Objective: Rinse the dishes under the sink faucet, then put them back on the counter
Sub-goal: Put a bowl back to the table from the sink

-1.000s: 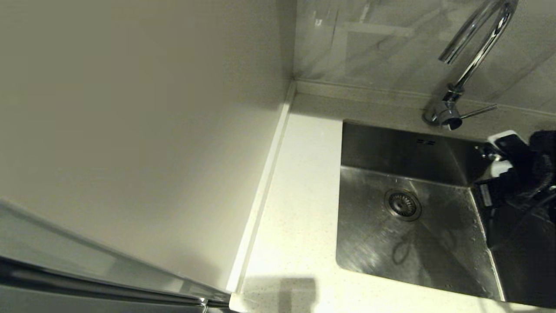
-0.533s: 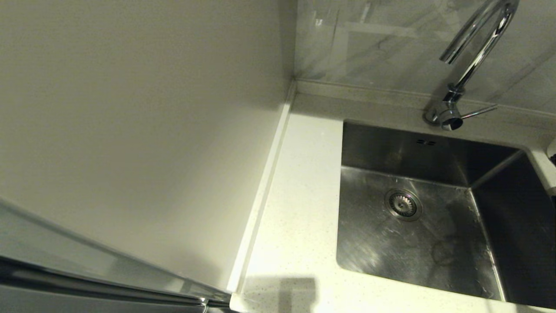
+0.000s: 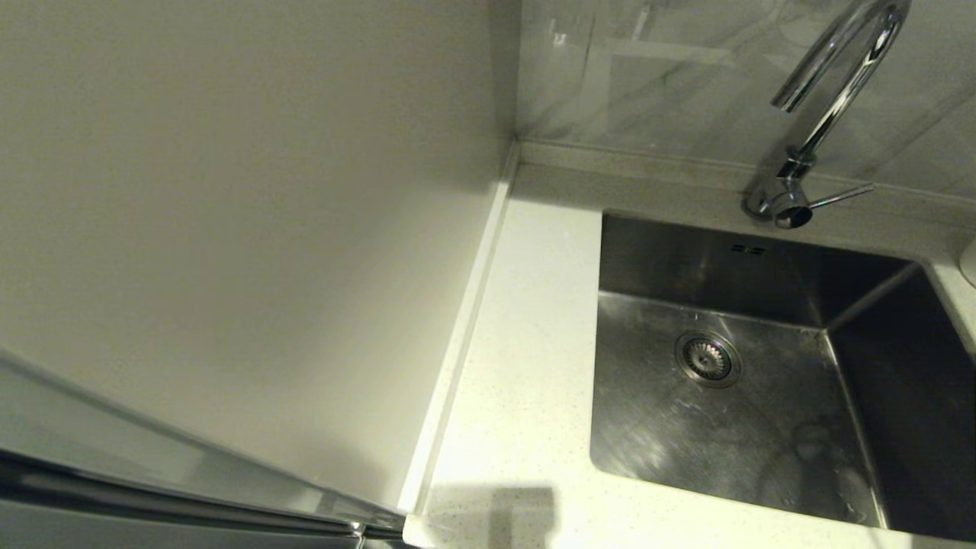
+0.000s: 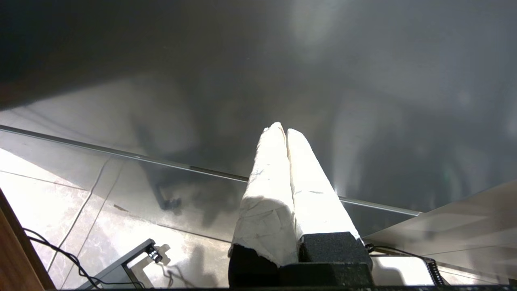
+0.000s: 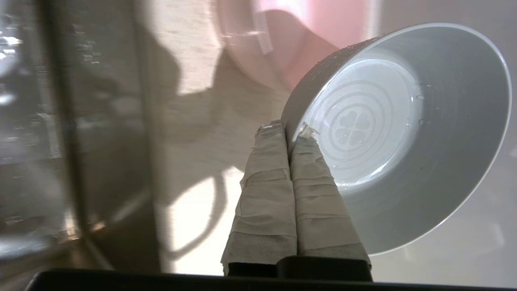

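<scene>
The right gripper (image 5: pixel 288 128) pinched the rim of the white bowl (image 5: pixel 404 133), embossed with a four-leaf clover, beside the pink bowl (image 5: pixel 307 36) over the counter (image 5: pixel 190 121). The left gripper (image 4: pixel 281 130) hung closed, away from the sink (image 3: pixel 732 427).

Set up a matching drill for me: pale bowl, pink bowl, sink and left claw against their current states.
Things:
1. pale bowl
2. pink bowl
3. sink
4. left claw

States:
A. shut on nothing, away from the basin
B. pinched at its rim by the right claw
C. lying beyond the held dish, untouched
D. no dish inside, drain uncovered

Pairs: 1-B, 2-C, 3-D, 4-A
</scene>
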